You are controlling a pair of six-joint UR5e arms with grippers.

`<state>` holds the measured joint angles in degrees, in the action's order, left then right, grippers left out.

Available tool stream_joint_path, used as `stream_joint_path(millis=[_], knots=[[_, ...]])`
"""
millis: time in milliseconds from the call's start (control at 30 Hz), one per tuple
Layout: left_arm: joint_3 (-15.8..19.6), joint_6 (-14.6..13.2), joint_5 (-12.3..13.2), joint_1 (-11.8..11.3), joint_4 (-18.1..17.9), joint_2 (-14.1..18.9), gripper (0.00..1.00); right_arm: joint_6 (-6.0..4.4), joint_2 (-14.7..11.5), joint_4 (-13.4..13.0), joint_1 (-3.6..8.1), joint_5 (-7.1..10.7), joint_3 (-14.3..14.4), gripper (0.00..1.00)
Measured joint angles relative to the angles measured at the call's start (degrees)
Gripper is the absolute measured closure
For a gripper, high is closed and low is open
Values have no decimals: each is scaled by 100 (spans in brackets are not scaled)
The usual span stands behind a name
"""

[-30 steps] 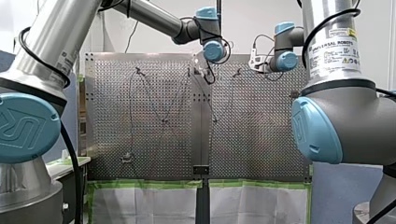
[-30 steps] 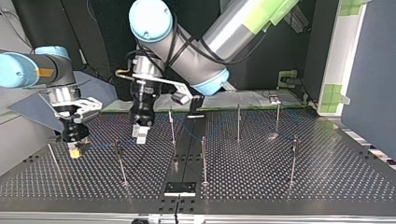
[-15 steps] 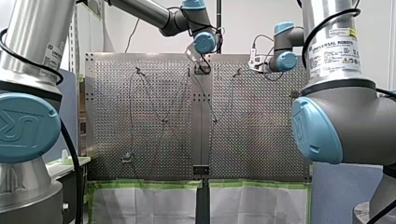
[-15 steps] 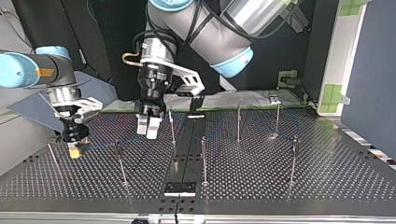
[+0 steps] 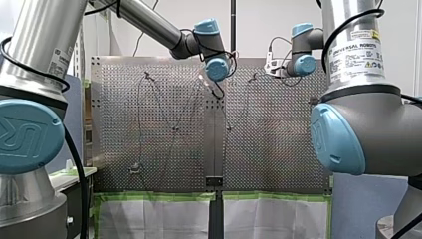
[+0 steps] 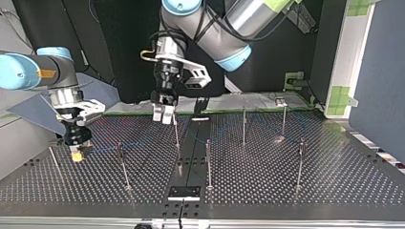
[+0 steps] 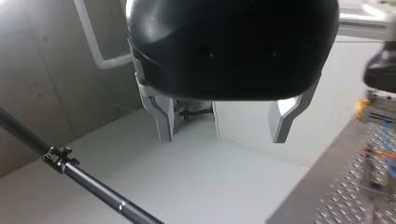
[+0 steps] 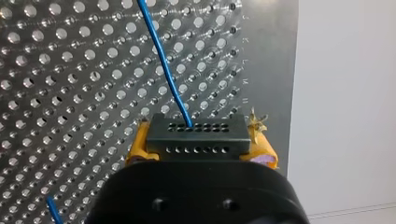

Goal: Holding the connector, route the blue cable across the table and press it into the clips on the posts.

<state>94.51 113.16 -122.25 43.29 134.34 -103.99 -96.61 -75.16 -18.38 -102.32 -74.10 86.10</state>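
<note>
Routing step, between two presses, as judged from the positions. My right pincer (image 6: 76, 151), low over the table (image 6: 334, 183) at the top view's left, is closed on the black connector (image 8: 196, 135), which sits between its yellow pads. From the connector the blue cable (image 8: 164, 65) leads away over the perforated plate toward the nearest post (image 6: 122, 164). Whether it sits in that post's clip cannot be told. My left pincer (image 6: 162, 115) hangs raised toward the far edge, just beside the top of a second post (image 6: 176, 130). Its wrist view shows the metal fingers (image 7: 163, 116) spread wide with nothing between them. The next move probably calls for lowering this pincer onto the cable next to a clip and pushing the cable in. The posts are thin and the cable slack, so the move needs close alignment, and the connector should be held firm to give tension. The surface is a metal plate of regular holes carrying several slender upright posts, well apart. Beyond its far edge in the top view stands a dark backdrop (image 6: 110, 47). The front view shows a white wall (image 5: 259, 25) and white sheets edged in green tape (image 5: 154, 219) hanging below the table's near edge.
</note>
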Motion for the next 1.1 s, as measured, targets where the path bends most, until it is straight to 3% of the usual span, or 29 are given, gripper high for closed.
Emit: stream_joint_path(millis=[167, 433, 1100], knots=[[332, 7, -189, 42, -331, -247, 0, 0, -6, 0, -10, 0, 0, 100], [768, 112, -217, 57, -562, -617, 0, 0, -9, 0, -8, 0, -1, 100], [1839, 147, -229, 67, -782, -650, 0, 0, -6, 0, 14, -9, 0, 100]])
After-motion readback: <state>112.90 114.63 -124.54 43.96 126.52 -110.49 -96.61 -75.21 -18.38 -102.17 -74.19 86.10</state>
